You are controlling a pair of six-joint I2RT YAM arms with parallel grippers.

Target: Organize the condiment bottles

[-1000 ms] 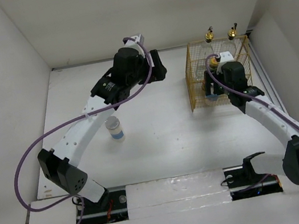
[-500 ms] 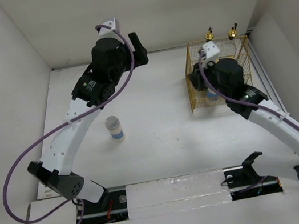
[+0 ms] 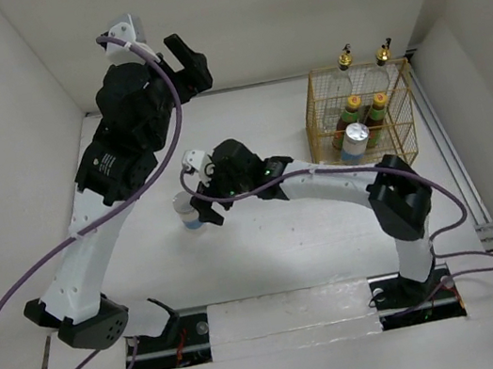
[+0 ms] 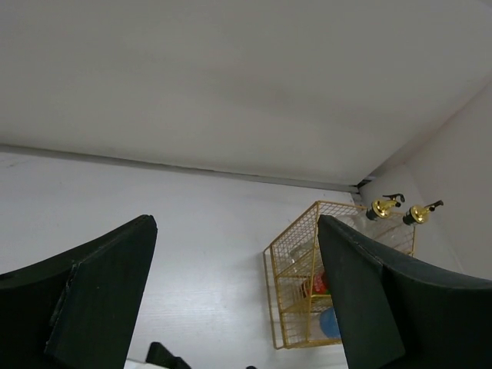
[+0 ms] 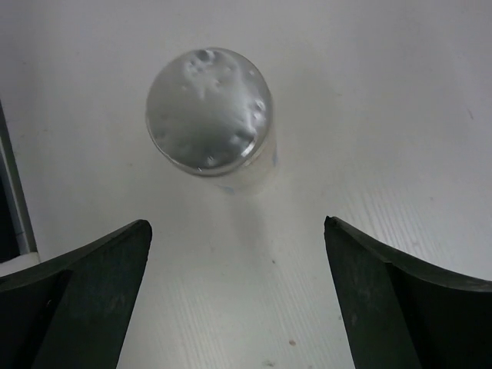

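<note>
A short silver-lidded jar [image 3: 187, 214] stands loose on the table left of centre. My right gripper [image 3: 201, 206] hangs open right beside it. In the right wrist view the jar's lid [image 5: 209, 111] sits just beyond the right gripper [image 5: 237, 223], and nothing lies between the fingers. The gold wire basket [image 3: 318, 134] at the right holds two dark sauce bottles [image 3: 362, 110] and another silver-lidded jar [image 3: 353, 139]. Two tall glass bottles with gold stoppers [image 3: 363, 56] stand at its back. My left gripper [image 3: 190, 63] is raised high near the back wall, open and empty [image 4: 234, 223].
White walls close in the table at the back and on both sides. In the left wrist view the basket [image 4: 286, 277] lies far below to the right, with the gold stoppers [image 4: 401, 209] behind it. The right arm [image 3: 322, 179] stretches across the table's middle.
My right arm has swung from the basket across to the loose jar, and a jar now stands uncovered in the basket. My left arm has lifted up and back to the left.
</note>
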